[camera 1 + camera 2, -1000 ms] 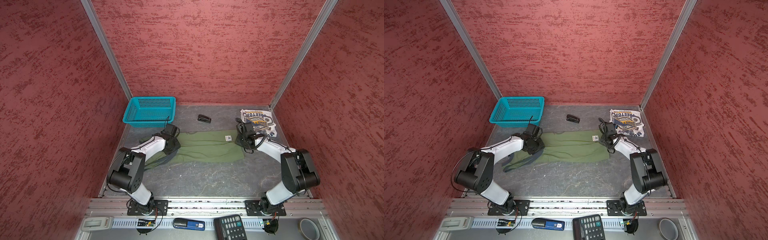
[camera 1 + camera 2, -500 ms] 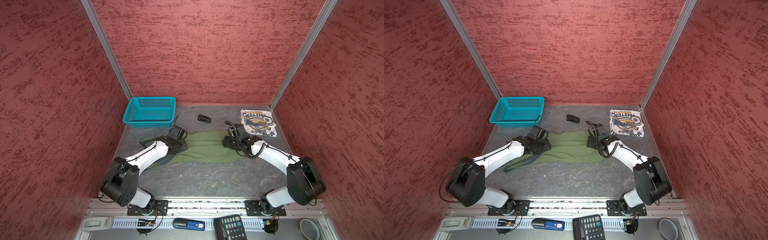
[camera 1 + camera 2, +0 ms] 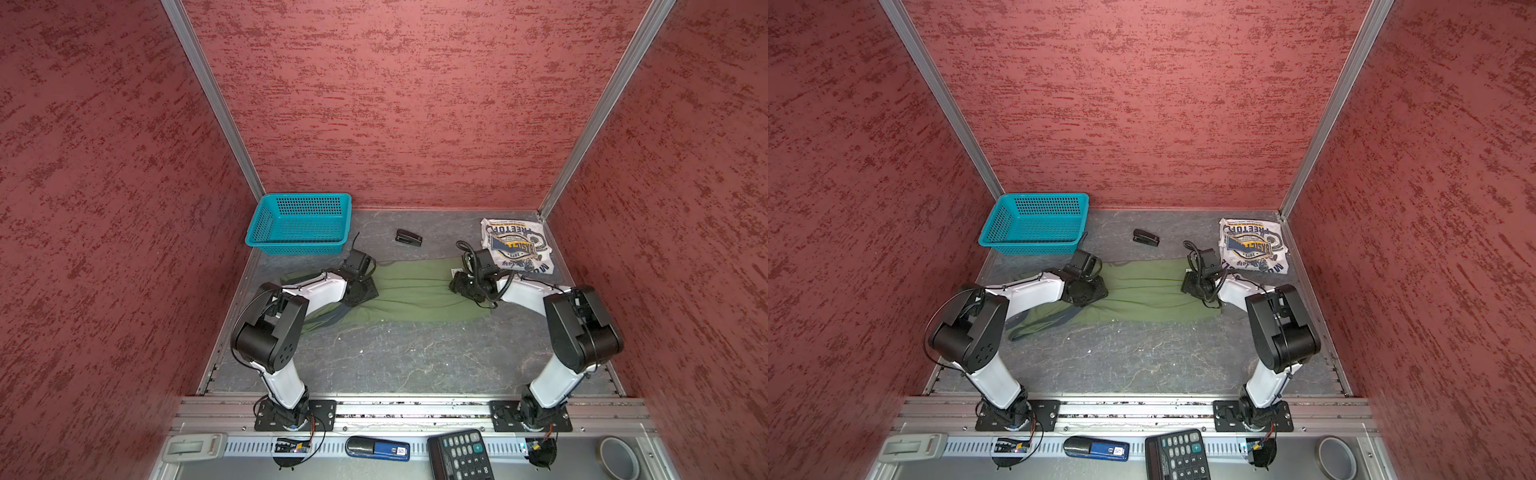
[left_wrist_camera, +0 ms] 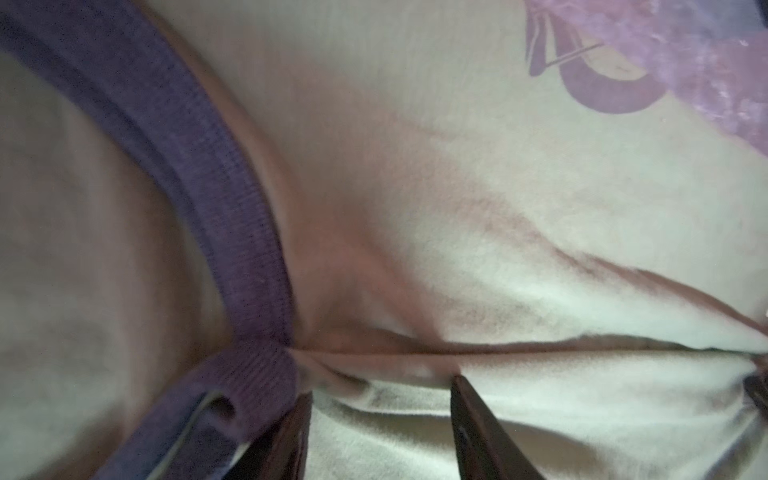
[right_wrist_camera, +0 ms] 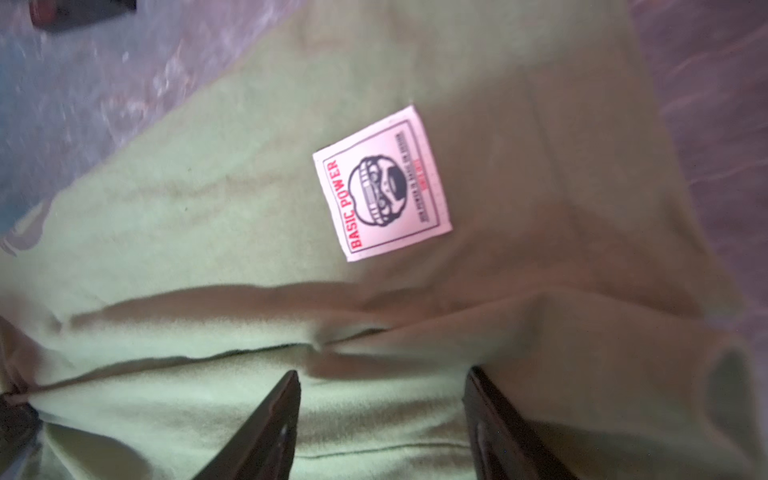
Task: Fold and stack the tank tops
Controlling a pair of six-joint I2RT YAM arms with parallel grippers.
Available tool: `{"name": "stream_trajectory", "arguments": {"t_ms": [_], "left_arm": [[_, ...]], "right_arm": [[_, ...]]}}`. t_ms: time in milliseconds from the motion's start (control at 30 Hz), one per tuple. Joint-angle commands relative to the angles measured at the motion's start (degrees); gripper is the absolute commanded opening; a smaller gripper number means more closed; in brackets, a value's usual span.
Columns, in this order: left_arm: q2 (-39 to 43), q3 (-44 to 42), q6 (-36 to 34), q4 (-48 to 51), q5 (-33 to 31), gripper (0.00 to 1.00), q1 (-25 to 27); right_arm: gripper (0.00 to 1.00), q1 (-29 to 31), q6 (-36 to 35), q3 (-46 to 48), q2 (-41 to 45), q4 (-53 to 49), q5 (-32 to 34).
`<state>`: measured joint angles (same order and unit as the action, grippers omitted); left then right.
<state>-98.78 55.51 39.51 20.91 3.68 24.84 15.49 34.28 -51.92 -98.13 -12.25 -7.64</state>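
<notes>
Floor: grey marbled mat (image 3: 415, 365), red textured walls on three sides
Olive tank top (image 3: 419, 291): spread flat across mid-mat, creased lengthwise, straps at the left arm's end
Left gripper (image 4: 381, 386): fingers apart, tips down on olive cloth, just beside dark trim (image 4: 232, 208)
Right gripper (image 5: 382, 372): fingers apart, tips down on olive cloth, near white sewn label (image 5: 382, 183)
White tank top (image 3: 517, 245): folded, emblem up, far right corner
Teal basket (image 3: 266, 224): far left corner
Small black object (image 3: 408, 237): on mat between basket and white top
</notes>
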Motion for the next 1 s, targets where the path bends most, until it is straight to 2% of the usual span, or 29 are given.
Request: {"name": "stream_trajectory", "arguments": {"t_ms": [0, 133, 233, 333, 467, 567, 767, 900, 967], "left_arm": [[-0.3, 0.1, -1.9, 1.2, 0.9, 0.61, 1.5], [9.8, -2.4, -0.7, 6.9, -1.4, 0.77, 1.5], [17.8, -3.6, 2.3, 17.1, -6.1, 0.79, 1.4], [30.0, -11.2, 7.8, 21.7, -8.7, 0.79, 0.8], [44.2, -19.3, 12.9, 27.5, -9.7, 0.79, -5.0], [50.7, -23.6, 15.2, 30.2, -9.5, 0.79, -11.5], [55.5, -29.3, 15.2, 28.1, -5.1, 0.75, -24.6], [50.9, -30.3, 11.3, 23.2, -1.4, 0.68, -32.2], [49.1, -30.6, 10.1, 20.1, 0.2, 0.66, -34.1]], "right_arm": [[0.65, -3.6, 1.0, 4.7, 0.1, -1.4, 1.3], [0.65, -4.8, 0.1, 6.5, 3.0, -1.2, 0.5], [0.65, -4.8, -0.1, 7.9, 6.0, -0.6, 0.6], [0.65, -4.9, -0.2, 10.1, 10.1, 1.9, -0.7], [0.66, -4.9, -1.8, 10.1, 13.0, 2.9, -2.2], [0.68, -4.9, -2.7, 10.2, 14.4, 4.0, -3.5], [0.69, -4.9, -4.7, 11.2, 14.5, 5.1, -3.0], [0.69, -5.0, -4.3, 11.9, 13.9, 6.6, -4.4], [0.69, -4.9, -4.3, 12.2, 13.3, 7.1, -4.8]]}}
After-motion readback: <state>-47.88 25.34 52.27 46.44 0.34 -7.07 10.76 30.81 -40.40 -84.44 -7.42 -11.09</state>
